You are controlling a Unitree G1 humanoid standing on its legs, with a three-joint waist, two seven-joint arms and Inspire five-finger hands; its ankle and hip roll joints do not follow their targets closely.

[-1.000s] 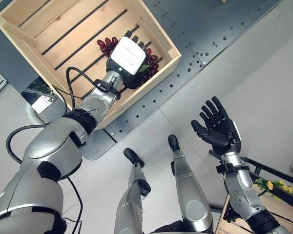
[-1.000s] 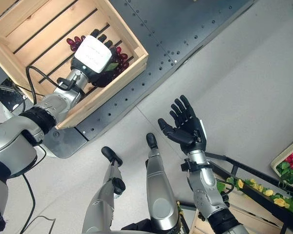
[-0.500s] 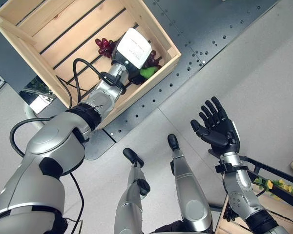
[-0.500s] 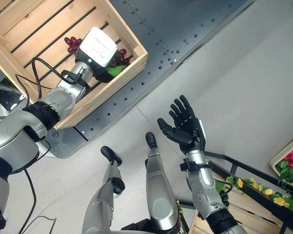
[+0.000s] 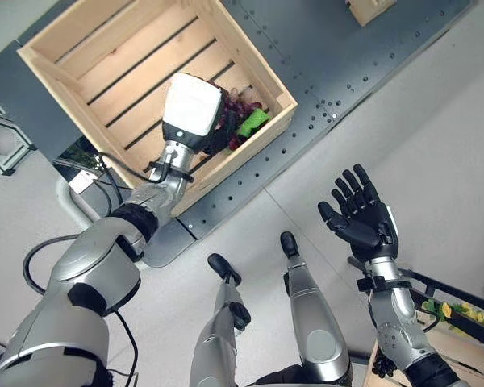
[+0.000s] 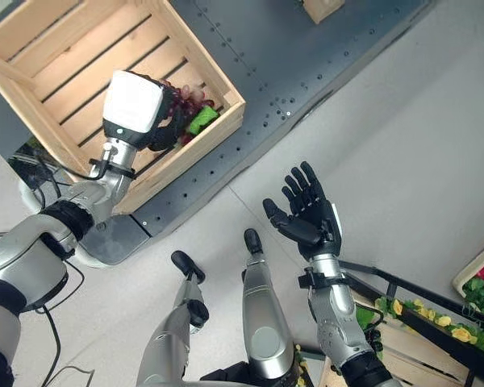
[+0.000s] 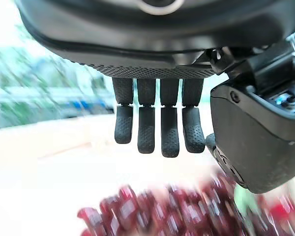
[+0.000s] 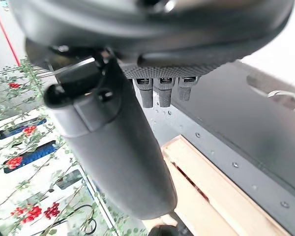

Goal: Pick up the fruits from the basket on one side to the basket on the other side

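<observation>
We judge the grapes (image 5: 240,109) delivered into the crate (image 5: 105,72), our left hand (image 7: 157,128) curled above them, right hand (image 5: 363,219) spread and empty.

Pale grey smooth floor (image 5: 436,121) all around, with a dark grey metal plate (image 5: 347,56) dotted with bolt holes running diagonally across it.

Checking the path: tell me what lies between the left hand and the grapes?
Nothing: the left wrist view shows bare air between the left hand's curled fingers and the grapes.
</observation>
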